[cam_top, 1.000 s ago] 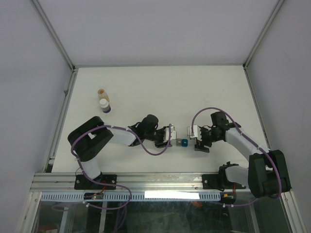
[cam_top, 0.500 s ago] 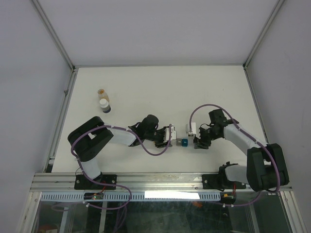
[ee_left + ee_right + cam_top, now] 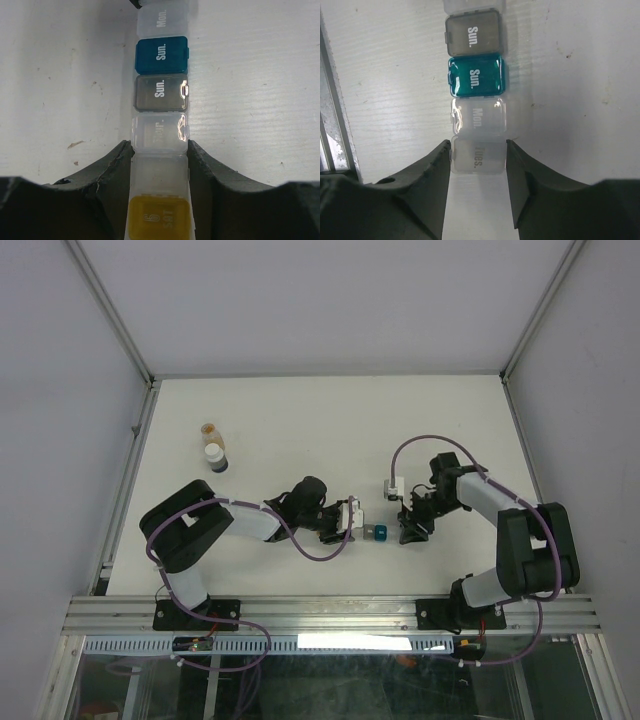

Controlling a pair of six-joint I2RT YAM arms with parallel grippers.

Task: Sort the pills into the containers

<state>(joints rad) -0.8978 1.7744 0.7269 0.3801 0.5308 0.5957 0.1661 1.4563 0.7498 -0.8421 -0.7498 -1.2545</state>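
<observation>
The container strip (image 3: pixel 375 532) lies on the white table between my two grippers. In the left wrist view its yellow compartment (image 3: pixel 160 217), clear ones, a grey one (image 3: pixel 160 92) and a teal one (image 3: pixel 162 55) run away from the camera, all lids closed. My left gripper (image 3: pixel 160 147) is shut on the clear compartment next to the yellow one. In the right wrist view my right gripper (image 3: pixel 478 145) has its jaws against both sides of the clear end compartment marked "Tues." (image 3: pixel 477 157). The teal compartment (image 3: pixel 476 76) lies beyond it. No loose pills show.
Two small bottles stand at the left rear of the table, one with an orange top (image 3: pixel 209 429) and one with a white cap (image 3: pixel 215 454). A metal rail (image 3: pixel 332 125) runs along the table's near edge. The enclosure walls stand on three sides.
My right gripper has turned a little in place at the strip's right end, its forearm swinging in. The left arm and the strip have not moved.
</observation>
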